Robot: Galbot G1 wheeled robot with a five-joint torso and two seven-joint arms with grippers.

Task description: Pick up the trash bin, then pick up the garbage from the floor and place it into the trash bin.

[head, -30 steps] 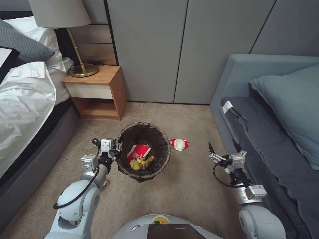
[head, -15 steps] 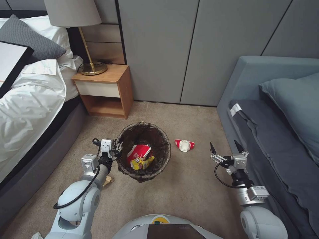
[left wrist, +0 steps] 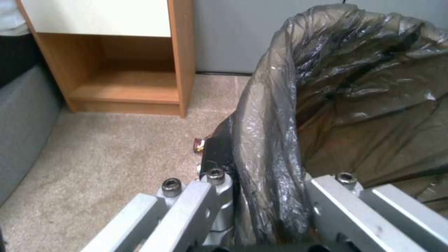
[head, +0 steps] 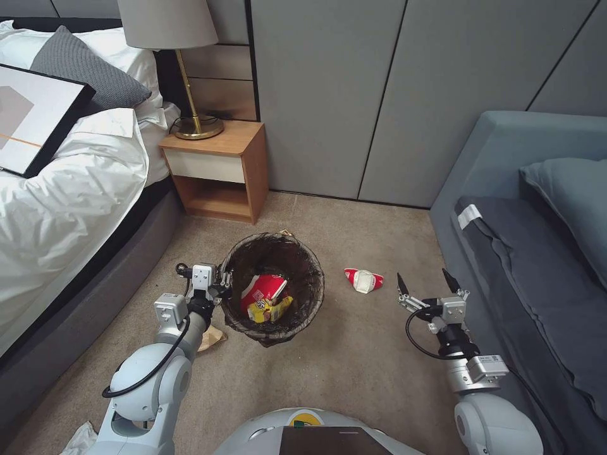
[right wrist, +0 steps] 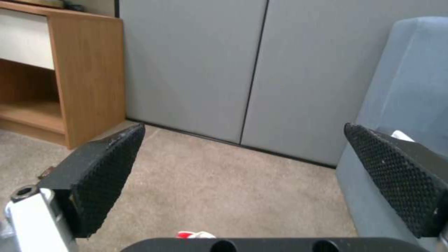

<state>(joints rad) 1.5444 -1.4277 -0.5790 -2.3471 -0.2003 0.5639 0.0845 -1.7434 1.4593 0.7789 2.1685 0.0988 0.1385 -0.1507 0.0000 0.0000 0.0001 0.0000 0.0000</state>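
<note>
One trash bin [head: 273, 292], lined with a dark bag folded over its rim, hangs above the carpet [head: 354, 360] in front of the robot, held at its left rim by the left gripper [head: 218, 285]. In the left wrist view the two fingers are clenched on the bagged rim [left wrist: 266, 168], one inside and one outside. Two pieces of garbage lie inside the bin: one crushed red-and-white cup [head: 262, 291] and, just below it and touching it, one yellow wrapper [head: 269, 309].

Four further pieces lie on the carpet. One crushed red-and-white paper cup [head: 363, 280] rests to the right of the bin, between the bin and the sofa [head: 499, 208]; its red edge also shows at the bottom of the right wrist view [right wrist: 195, 234]. One crumpled brown paper bag [head: 212, 338] lies beside the left forearm, near the bin's lower left side. One small dark candy wrapper [left wrist: 199, 144] lies on the carpet beyond the left gripper, between the bin and the nightstand [head: 221, 167]. One crumpled white piece lies beside the base of the left arm.

One right gripper [head: 427, 287] hovers above the carpet near the sofa's front edge, right of the fallen cup and apart from it; its two black fingers [right wrist: 100, 175] are spread wide and grasp nothing.

One nightstand stands against the grey wall panels, carrying one lamp [head: 183, 63]. One bed [head: 69, 183] runs along the left side, with one framed picture [head: 31, 117] lying on its white duvet.
</note>
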